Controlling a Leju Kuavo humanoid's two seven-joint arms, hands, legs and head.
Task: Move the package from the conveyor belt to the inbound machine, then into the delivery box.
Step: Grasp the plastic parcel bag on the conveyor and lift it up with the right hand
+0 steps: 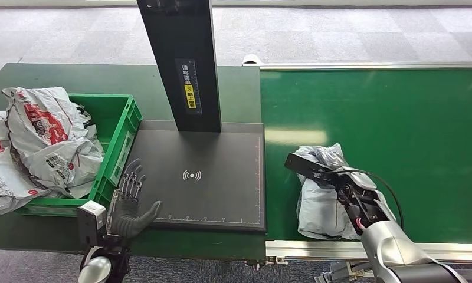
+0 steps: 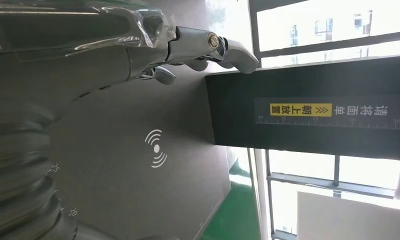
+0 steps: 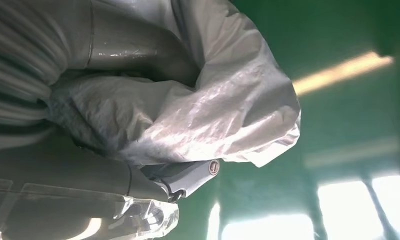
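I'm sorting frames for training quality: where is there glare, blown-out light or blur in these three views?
Head view: sharp, with a pale reflection streak on the conveyor belt. Left wrist view: windows blown out white, left hand soft up close. Right wrist view: package glossy, belt behind blurred with bright reflections.

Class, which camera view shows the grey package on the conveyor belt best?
The head view: the grey package lies whole on the belt under the right hand. The right wrist view gives crumpled plastic close up; the left wrist view faces the scanner.
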